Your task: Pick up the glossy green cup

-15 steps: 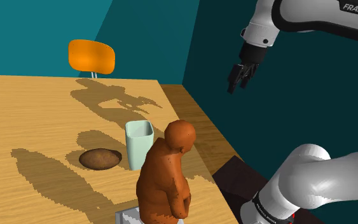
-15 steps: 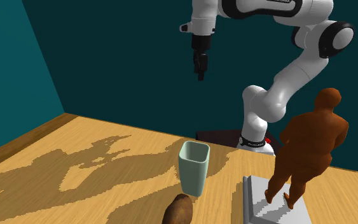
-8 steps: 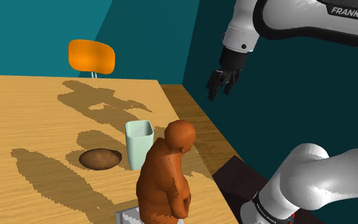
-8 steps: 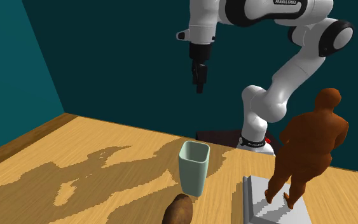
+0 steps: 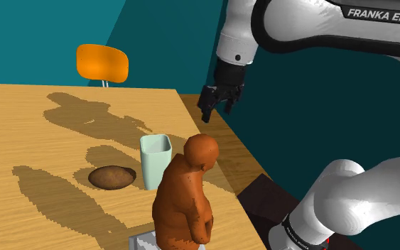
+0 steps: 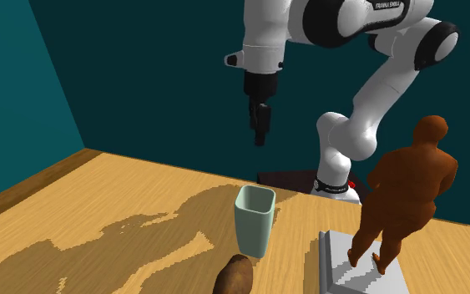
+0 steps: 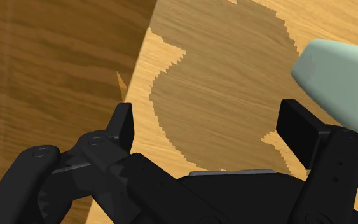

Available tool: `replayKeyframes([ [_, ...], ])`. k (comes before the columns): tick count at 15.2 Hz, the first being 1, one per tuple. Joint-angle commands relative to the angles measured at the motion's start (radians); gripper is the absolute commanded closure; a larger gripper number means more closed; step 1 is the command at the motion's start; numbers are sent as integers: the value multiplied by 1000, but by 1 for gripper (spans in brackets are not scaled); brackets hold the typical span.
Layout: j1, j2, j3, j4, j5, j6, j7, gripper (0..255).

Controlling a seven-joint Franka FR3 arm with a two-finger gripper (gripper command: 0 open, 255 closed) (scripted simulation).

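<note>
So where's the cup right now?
In the shoulder view the cup stands upright on the table, between the brown lump at its left and the figurine at its lower right.

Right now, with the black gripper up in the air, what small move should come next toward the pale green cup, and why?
Probably shift the open black two-finger gripper sideways until it hangs over the pale green cup. In the wrist view the cup sits outside one finger, not between them, and in the shoulder view the reddish-brown figurine stands close beside it.
</note>
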Motion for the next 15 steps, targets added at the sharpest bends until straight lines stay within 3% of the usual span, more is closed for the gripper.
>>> replayKeyframes([
  [1, 6, 48, 43, 37, 12, 17, 52, 0],
  [10, 17, 307, 228, 224, -13, 107, 283, 0],
  [15, 20, 310, 233, 173, -12, 161, 284, 0],
])
